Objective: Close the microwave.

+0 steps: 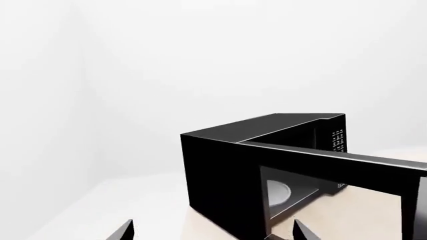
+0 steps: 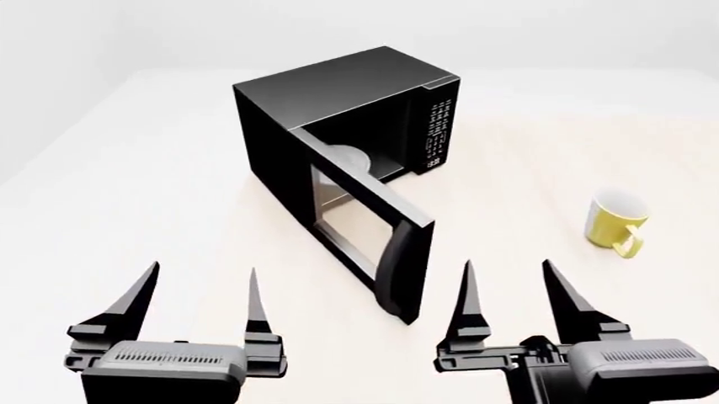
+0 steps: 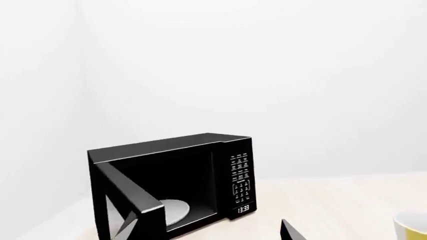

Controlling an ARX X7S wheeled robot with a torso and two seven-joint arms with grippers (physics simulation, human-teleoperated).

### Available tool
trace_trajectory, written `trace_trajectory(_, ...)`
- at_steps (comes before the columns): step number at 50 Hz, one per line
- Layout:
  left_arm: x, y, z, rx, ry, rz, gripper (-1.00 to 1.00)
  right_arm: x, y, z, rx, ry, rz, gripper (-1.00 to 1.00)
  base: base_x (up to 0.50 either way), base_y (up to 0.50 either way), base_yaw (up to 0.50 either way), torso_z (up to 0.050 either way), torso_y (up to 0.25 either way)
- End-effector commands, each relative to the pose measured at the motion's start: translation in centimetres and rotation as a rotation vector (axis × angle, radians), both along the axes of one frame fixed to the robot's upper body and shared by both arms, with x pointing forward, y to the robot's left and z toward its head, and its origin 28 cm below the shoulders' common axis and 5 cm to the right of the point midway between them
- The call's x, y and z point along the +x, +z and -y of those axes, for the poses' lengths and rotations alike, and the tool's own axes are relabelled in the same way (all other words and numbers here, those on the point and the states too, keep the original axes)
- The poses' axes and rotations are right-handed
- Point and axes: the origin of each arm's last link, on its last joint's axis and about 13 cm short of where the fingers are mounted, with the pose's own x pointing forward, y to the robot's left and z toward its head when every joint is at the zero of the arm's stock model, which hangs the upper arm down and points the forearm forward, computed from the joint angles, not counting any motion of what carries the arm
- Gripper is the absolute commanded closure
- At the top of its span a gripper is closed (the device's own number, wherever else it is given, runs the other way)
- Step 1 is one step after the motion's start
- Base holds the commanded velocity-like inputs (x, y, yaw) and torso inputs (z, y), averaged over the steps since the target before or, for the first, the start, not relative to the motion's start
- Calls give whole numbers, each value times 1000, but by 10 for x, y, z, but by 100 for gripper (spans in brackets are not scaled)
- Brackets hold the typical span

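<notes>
1. In the lower left of the head view, the left gripper [image 2: 202, 299] is spread wide, both dark pointed fingers aimed up the frame, holding nothing. It hovers over the pale table [image 2: 135, 194], apart from everything.
2. Above and right of it, in the upper middle of the frame, the microwave [image 2: 337, 109] stands on the table, turned at an angle. Its door [image 2: 365, 227] is swung wide open toward the lower middle, and the free edge with the curved handle [image 2: 399, 273] ends between the two grippers, nearer the right one.
3. Inside, the white turntable plate [image 2: 346, 157] shows; the keypad panel [image 2: 436, 135] is on the box's right front.
4. In the lower right, the right gripper [image 2: 511, 290] is also open and empty, fingers pointing up the frame, just right of the door's handle edge without touching it.
5. At the far right, well apart from the microwave, a yellow mug [image 2: 615, 222] stands on the table.
</notes>
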Motion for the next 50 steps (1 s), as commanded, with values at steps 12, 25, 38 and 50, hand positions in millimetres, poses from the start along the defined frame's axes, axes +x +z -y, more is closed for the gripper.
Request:
trace_trajectory(12, -3, 4, 0, 0, 1, 13, -100, -6, 8, 2, 8, -10, 19, -100, 500, 0, 0, 0, 0)
trace_trajectory(25, -3, 5, -1, 1, 7, 20, -100, -9, 13, 2, 3, -12, 38, -100, 167, 0, 0, 0, 1)
trace_trajectory(38, -3, 6, -1, 2, 5, 19, -100, -9, 14, 2, 8, -21, 35, -100, 0, 400, 0, 0, 0)
trace_trajectory(50, -2, 5, -1, 0, 4, 17, -100, -10, 14, 3, 14, -6, 46, -100, 131, 0, 0, 0, 0)
